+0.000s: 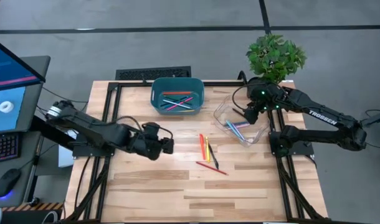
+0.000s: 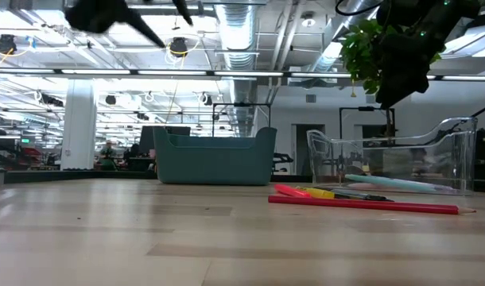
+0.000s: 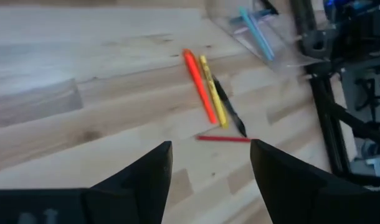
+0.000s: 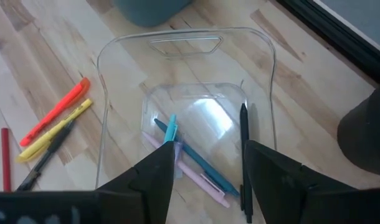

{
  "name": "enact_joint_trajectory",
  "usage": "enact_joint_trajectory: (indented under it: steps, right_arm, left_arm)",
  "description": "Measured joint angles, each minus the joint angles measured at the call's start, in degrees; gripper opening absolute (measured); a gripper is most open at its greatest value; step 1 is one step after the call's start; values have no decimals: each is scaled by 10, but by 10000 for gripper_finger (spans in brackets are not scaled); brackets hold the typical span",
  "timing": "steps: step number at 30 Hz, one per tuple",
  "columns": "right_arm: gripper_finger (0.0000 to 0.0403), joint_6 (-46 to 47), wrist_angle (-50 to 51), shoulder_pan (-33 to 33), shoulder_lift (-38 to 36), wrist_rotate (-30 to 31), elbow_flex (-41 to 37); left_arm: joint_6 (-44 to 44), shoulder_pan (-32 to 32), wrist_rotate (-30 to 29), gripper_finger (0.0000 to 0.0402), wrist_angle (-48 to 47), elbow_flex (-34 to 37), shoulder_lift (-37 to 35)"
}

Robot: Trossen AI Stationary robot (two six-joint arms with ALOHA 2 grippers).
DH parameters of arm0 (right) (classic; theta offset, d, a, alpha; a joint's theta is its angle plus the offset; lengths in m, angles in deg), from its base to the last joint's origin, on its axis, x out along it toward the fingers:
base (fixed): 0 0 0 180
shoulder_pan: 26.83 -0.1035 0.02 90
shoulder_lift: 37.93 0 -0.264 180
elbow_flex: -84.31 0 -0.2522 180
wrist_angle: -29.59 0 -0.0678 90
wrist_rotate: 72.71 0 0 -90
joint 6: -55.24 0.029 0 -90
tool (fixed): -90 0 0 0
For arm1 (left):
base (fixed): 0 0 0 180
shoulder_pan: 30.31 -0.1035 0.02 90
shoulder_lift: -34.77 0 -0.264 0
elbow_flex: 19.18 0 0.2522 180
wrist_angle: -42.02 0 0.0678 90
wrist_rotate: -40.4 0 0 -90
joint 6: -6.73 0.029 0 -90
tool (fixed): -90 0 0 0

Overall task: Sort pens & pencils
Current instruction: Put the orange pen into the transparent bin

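I have the right gripper (image 4: pixel 205 171) hovering over the clear tray (image 1: pixel 222 114), fingers apart and empty, above the teal pen (image 4: pixel 193 157), pale purple pen (image 4: pixel 189 175) and black pen (image 4: pixel 245 149) lying inside it. My left gripper (image 3: pixel 210 171) sits out over the table (image 1: pixel 146 186) left of the loose group, also spread apart and holding nothing. On the wood I see an orange pen (image 3: pixel 199 86), yellow pen (image 3: pixel 213 91), black one (image 3: pixel 230 109) and red pencil (image 3: pixel 224 139); more lie in the teal bin (image 1: pixel 157 87).
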Motion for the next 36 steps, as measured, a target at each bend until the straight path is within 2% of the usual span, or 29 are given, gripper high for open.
enact_joint_trajectory:
  steps: [4,8,11,15,19,24,28,32,36]
  right_arm:
    - [214,0,0,0,0,0,0]
    - [214,0,-1,0,0,0,0]
    - [214,1,-3,0,0,0,0]
    - [214,1,-3,0,0,0,0]
    - [214,1,-1,0,0,0,0]
    - [214,0,0,0,0,0,0]
    - [214,-2,0,0,0,0,0]
    - [214,-5,0,0,0,0,0]
    - [214,-6,0,0,0,0,0]
  left_arm:
    - [-6,-29,9,206,104,53,44]
    - [-4,-64,14,206,198,58,106]
    - [25,-89,22,206,270,44,165]
    - [69,-127,75,206,307,-12,249]
    - [85,-152,109,206,272,-87,327]
    - [63,-171,105,206,144,-193,405]
    - [71,-181,115,206,79,-264,469]
    - [89,-183,135,206,66,-314,514]
    - [69,-183,137,199,31,-344,537]
